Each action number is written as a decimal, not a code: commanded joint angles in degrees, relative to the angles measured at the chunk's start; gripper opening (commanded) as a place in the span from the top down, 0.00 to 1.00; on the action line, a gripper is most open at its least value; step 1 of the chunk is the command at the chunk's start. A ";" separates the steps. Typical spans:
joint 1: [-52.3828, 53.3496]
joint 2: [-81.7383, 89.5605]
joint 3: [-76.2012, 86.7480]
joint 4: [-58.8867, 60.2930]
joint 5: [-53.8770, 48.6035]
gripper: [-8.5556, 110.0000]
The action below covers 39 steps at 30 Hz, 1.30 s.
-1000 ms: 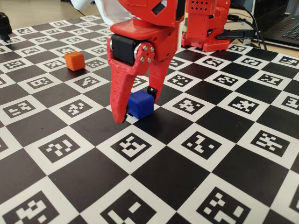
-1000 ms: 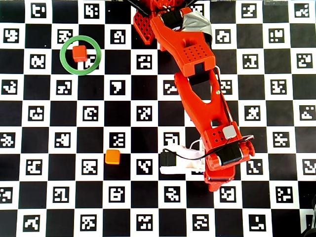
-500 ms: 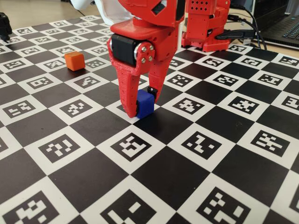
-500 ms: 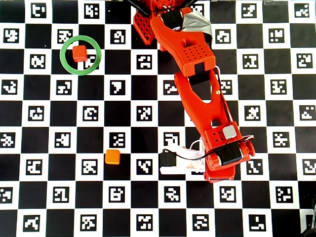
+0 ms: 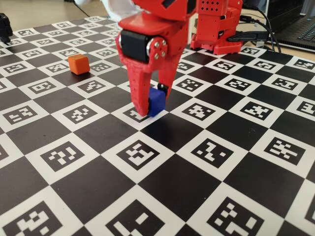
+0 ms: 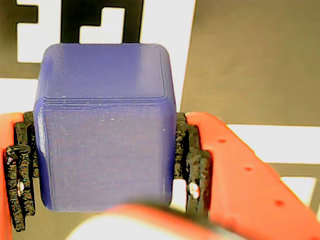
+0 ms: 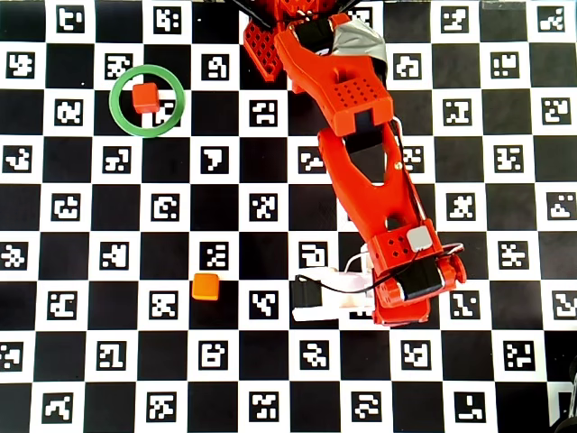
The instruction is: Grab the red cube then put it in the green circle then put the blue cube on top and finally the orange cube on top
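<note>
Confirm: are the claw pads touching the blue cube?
Touching. The wrist view shows both black pads pressed flush against the blue cube sides, with no gap.

Checkerboard bench with cubes and ring

The bench (image 7: pixel 81 388) is a black-and-white checkerboard with a coded marker in each white square. In the overhead view the green circle (image 7: pixel 115 115) lies flat at about 10 o'clock with the red cube (image 7: pixel 145 96) inside it, the orange cube (image 7: pixel 206 287) sits alone toward 8 o'clock, and the arm's base (image 7: pixel 270 27) stands at 12 o'clock. In the fixed view the blue cube (image 5: pixel 157 102) rests on a white square.
</note>
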 commanded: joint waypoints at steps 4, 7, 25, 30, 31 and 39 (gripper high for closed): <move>3.43 20.30 9.84 0.44 -6.50 0.87; 5.71 27.42 18.54 -0.35 -10.72 0.87; 36.21 67.32 65.39 -5.71 -41.92 0.88; 46.67 72.51 69.52 -5.36 -51.15 0.88; 48.69 73.83 70.75 -5.45 -53.09 0.88; 63.19 80.07 75.41 -4.22 -66.27 0.87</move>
